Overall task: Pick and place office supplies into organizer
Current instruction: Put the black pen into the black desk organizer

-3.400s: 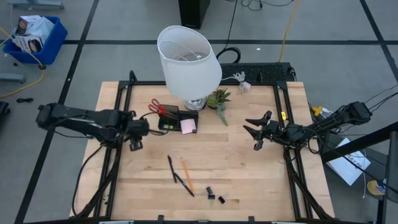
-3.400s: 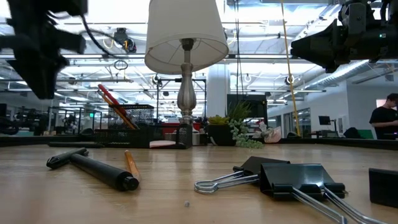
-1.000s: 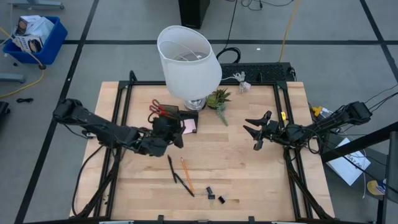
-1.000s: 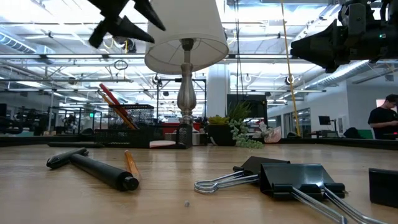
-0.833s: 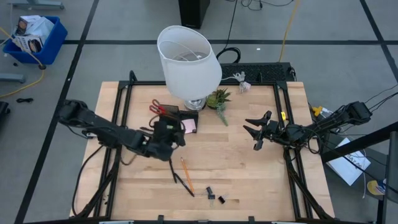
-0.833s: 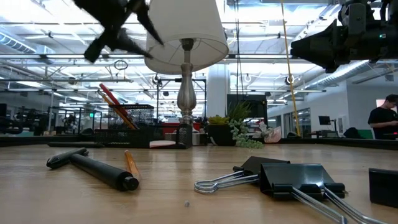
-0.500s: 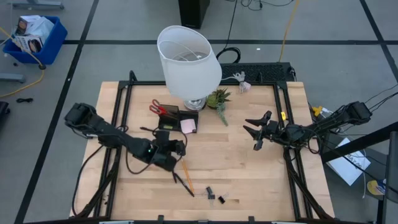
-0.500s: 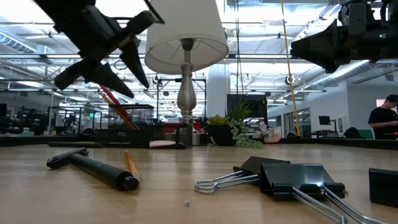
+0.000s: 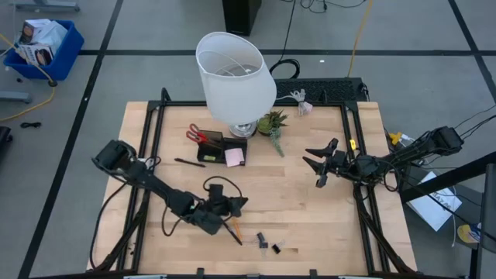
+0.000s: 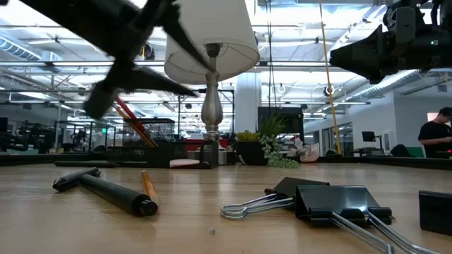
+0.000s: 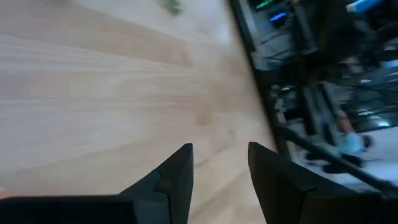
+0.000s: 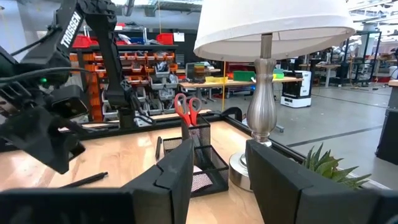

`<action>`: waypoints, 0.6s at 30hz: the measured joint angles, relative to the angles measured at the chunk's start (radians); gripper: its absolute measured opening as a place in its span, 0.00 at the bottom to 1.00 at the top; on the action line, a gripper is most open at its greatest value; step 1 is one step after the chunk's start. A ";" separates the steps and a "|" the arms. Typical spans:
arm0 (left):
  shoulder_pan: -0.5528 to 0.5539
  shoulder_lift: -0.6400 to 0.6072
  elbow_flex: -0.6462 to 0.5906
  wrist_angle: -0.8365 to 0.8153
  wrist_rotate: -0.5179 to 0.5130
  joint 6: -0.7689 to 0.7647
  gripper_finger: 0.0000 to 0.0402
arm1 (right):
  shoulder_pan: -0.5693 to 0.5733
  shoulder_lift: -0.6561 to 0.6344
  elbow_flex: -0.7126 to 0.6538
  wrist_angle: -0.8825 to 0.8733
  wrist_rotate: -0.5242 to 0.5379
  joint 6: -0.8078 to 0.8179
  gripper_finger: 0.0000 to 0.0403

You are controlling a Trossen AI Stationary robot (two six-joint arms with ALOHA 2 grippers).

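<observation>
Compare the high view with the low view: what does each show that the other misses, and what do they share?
Only the high view shows the whole light wooden table, the pink square sticky-note pad in the black mesh organizer, and the open left gripper above the orange pencil and black pen.

Only the low view shows the black binder clips' wire handles up close, and a person in the room behind.

Both show the white-shaded lamp, red-handled scissors, small green plant and the right gripper waiting open.
</observation>
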 joint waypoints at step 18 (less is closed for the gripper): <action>-0.222 0.136 0.010 0.143 -0.713 -0.332 0.39 | 0.000 0.000 0.000 0.000 0.000 0.000 0.35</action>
